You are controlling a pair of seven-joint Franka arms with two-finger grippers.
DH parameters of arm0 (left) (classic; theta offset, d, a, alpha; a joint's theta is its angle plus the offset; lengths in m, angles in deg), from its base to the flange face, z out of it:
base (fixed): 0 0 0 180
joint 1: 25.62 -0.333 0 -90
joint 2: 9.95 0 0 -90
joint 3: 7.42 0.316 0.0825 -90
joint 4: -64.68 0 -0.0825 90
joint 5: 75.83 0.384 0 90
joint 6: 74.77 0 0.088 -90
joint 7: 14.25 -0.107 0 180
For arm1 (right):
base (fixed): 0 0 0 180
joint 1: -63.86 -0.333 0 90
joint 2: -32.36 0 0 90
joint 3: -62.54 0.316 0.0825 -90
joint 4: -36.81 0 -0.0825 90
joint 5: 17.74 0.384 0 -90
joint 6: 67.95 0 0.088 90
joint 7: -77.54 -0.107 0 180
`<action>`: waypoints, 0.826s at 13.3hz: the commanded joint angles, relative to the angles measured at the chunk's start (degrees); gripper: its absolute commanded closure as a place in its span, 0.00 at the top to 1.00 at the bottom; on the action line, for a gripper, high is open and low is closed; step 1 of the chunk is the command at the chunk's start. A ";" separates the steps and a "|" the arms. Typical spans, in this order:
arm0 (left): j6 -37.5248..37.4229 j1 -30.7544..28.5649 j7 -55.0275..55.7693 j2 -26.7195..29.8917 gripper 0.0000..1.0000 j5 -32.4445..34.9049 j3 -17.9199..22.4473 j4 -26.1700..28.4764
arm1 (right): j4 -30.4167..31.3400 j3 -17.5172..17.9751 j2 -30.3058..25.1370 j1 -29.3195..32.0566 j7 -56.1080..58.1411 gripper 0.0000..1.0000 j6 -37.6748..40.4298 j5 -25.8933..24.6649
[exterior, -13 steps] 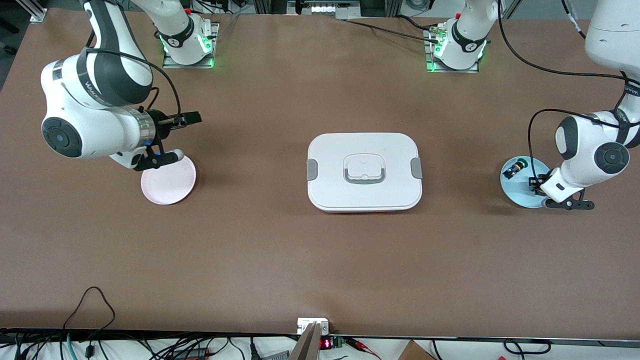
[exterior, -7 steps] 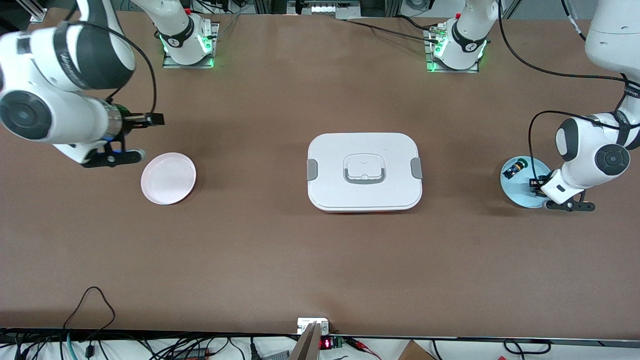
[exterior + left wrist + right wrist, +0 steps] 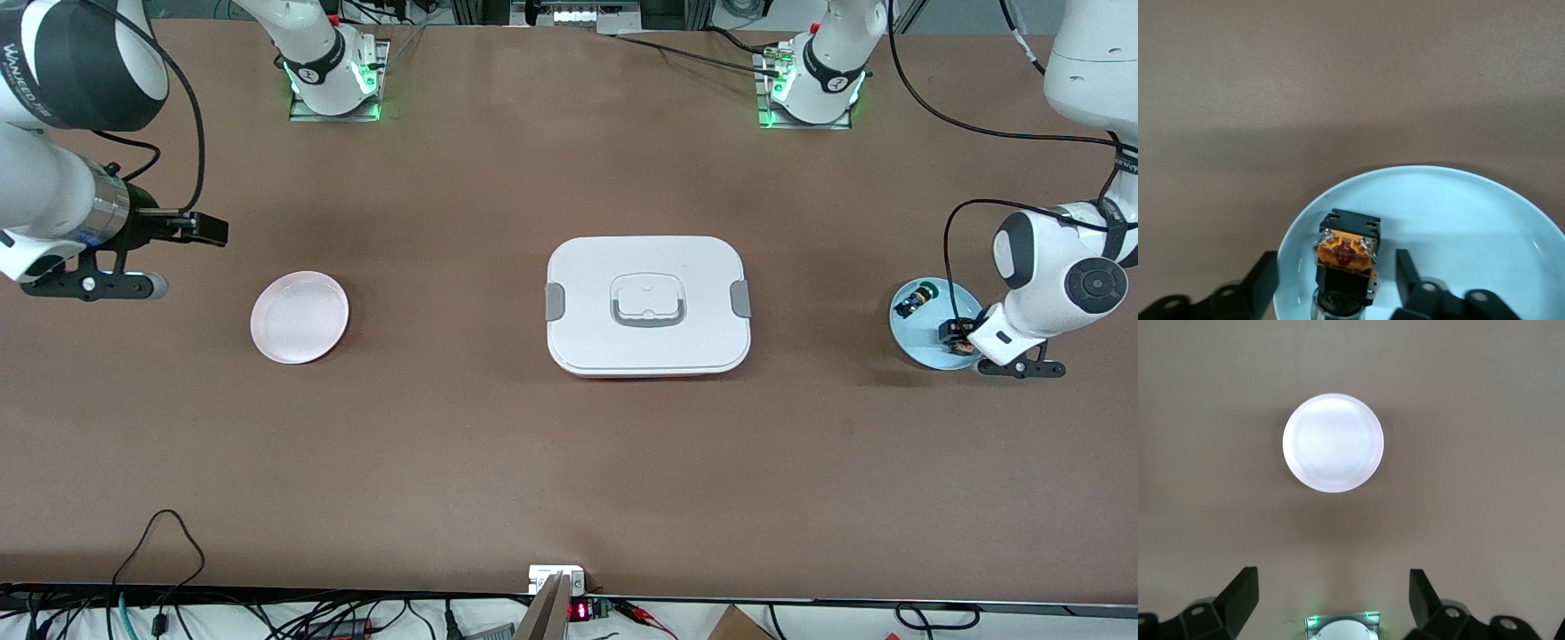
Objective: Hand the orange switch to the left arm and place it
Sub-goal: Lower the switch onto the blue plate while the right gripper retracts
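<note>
The orange switch (image 3: 1346, 259) lies on a light-blue plate (image 3: 1471, 220) at the left arm's end of the table, its orange rear facing up. It also shows in the front view (image 3: 952, 337). My left gripper (image 3: 1335, 283) is low over that plate (image 3: 911, 333), open, with one finger on each side of the switch and not touching it. My right gripper (image 3: 203, 230) is open and empty, held above the table at the right arm's end, beside the pink plate (image 3: 300, 317). The white box (image 3: 648, 305) sits mid-table between the two plates.
A small blue-and-black part with a green tip (image 3: 916, 299) lies on the same light-blue plate, farther from the front camera than the switch. The pink plate (image 3: 1333, 442) holds nothing. Cables hang along the table's near edge.
My right arm has pulled back from over the pink plate toward the right arm's end of the table. My left gripper has shifted only slightly over the switch.
</note>
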 commanded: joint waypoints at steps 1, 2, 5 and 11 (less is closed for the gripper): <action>-1.83 -0.84 -0.19 0.31 1.00 1.15 -1.12 -2.41 | -1.68 0.47 -1.06 0.99 -1.47 1.00 -1.48 0.10; -3.93 -0.66 -0.19 0.93 1.00 1.06 -1.29 -4.24 | -1.77 0.56 -1.59 1.25 -0.68 1.00 -2.01 0.45; -20.40 -0.66 -0.19 3.21 1.00 0.27 -6.82 -13.10 | -1.68 0.38 -3.52 2.22 0.20 1.00 -2.80 3.43; -33.46 -0.58 -0.10 15.50 1.00 -8.25 -11.31 -18.06 | 0.42 -4.17 -4.31 3.83 6.03 1.00 -2.02 5.11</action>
